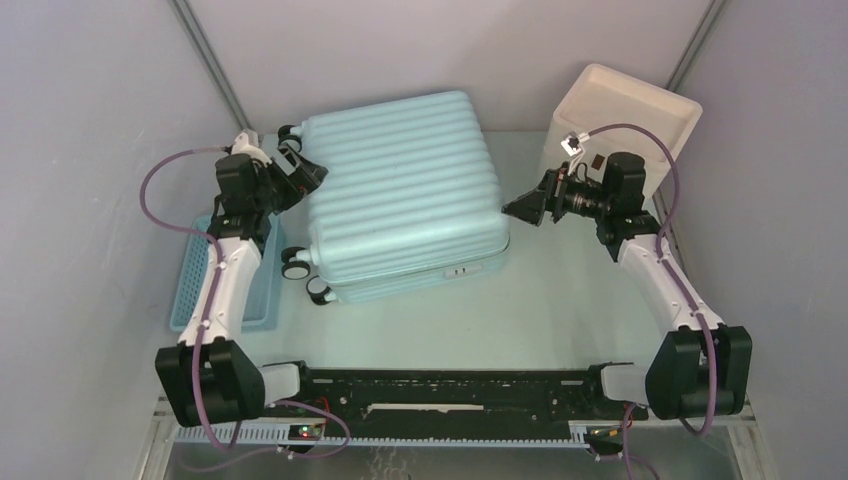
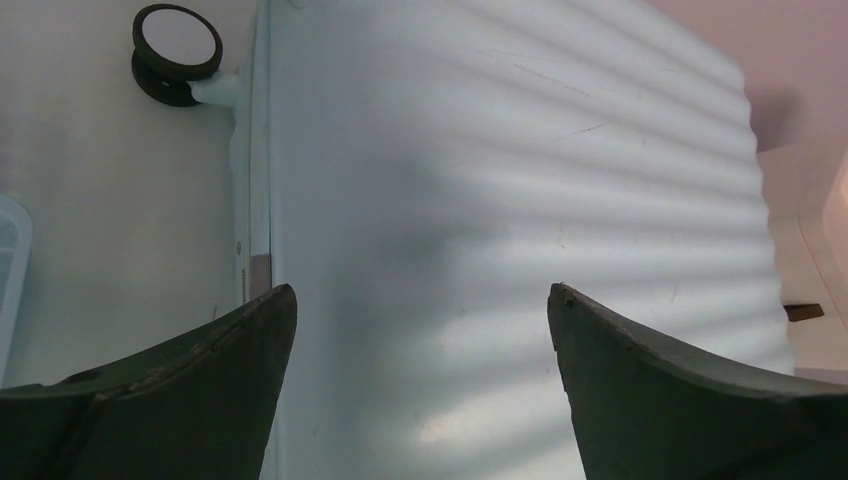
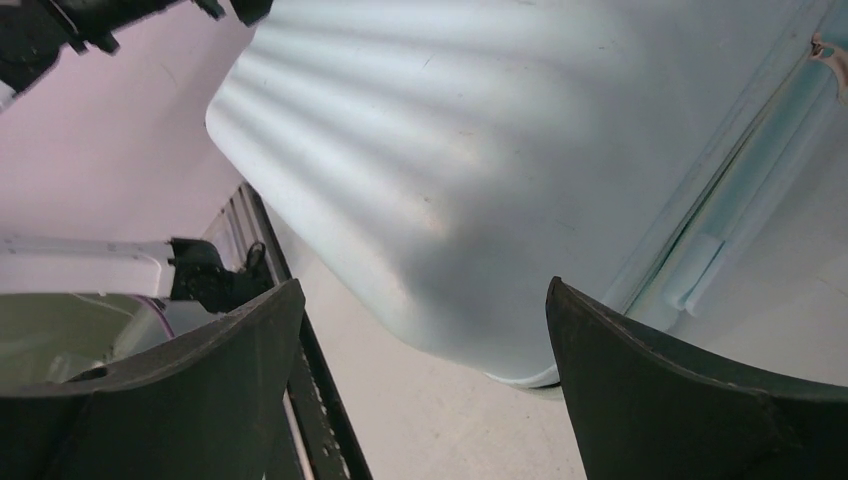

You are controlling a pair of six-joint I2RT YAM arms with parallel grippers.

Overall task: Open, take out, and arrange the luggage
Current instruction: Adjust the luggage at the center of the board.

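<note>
The luggage [image 1: 403, 190] is a pale mint-blue ribbed hard-shell suitcase lying flat and closed in the middle of the table, its black-and-white wheels [image 1: 296, 264] at the left end. My left gripper [image 1: 306, 172] hovers at its upper left edge, open and empty; in the left wrist view the ribbed shell [image 2: 520, 170] fills the gap between the fingers [image 2: 230, 350], and one wheel [image 2: 178, 52] shows at the top left. My right gripper [image 1: 522, 207] is open and empty just off the suitcase's right side; the right wrist view shows the shell corner [image 3: 420, 170] and its side seam [image 3: 740, 170].
A small blue slatted basket [image 1: 190, 300] lies on the table to the left, partly under the left arm. A cream-white box [image 1: 630, 110] stands at the back right behind the right arm. Grey walls close in on both sides, and a black rail [image 1: 450, 385] runs along the near edge.
</note>
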